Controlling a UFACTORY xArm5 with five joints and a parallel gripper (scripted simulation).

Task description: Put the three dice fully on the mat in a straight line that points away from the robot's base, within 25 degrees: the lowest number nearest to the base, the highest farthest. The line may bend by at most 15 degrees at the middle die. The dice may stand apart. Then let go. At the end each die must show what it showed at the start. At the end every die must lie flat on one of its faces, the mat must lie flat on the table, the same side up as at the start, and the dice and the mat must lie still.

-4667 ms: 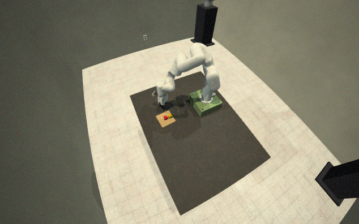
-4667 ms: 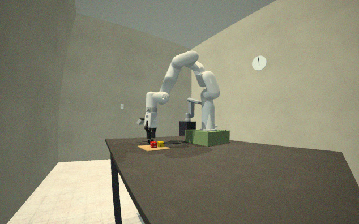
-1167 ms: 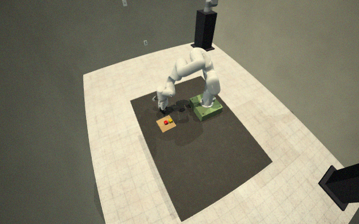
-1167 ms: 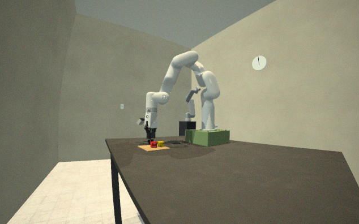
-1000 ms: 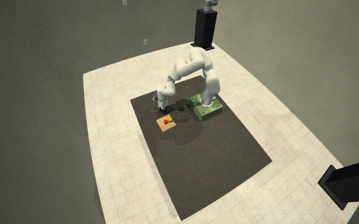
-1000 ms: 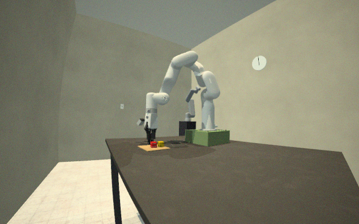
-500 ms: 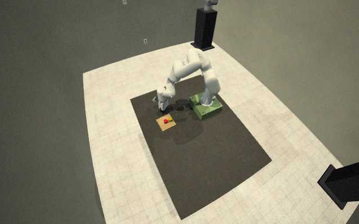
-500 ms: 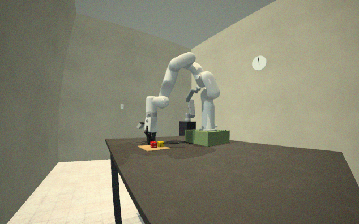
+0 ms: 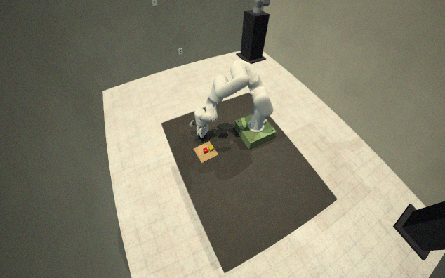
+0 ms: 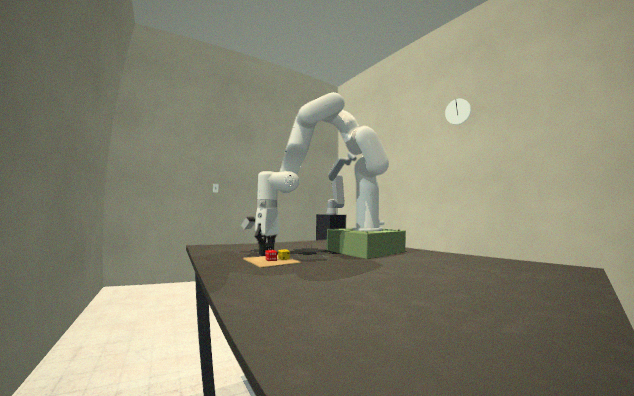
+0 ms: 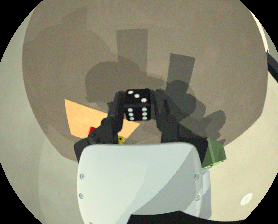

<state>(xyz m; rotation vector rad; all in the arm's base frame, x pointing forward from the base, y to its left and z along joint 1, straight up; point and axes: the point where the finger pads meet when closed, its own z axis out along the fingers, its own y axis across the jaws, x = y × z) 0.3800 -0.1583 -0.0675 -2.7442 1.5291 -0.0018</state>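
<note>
The bench [image 9: 256,196] [image 10: 415,320] [image 11: 200,30] carries the green base block [image 9: 251,143] [image 10: 385,245] [image 11: 215,154] and, well apart from it, the mat [image 9: 201,159] [image 10: 260,263] [image 11: 80,120]. My jaws [image 9: 202,139] [image 10: 266,252] stand part-way apart, low beside the mat, not clamped on anything. Between them sits the black die [image 11: 137,105], off the mat. I should centre on it, close squarely and gently, then lift straight up without tipping it. The red die [image 9: 206,150] [image 10: 271,255] [image 11: 91,129] lies on the mat, with the yellow die [image 9: 211,148] [image 10: 284,255] [image 11: 121,140] just beside it, nearer the base. I can't tell which black face is uppermost; if it's the highest number, I'd set it beyond red, in line, keeping my fingers clear of red.
</note>
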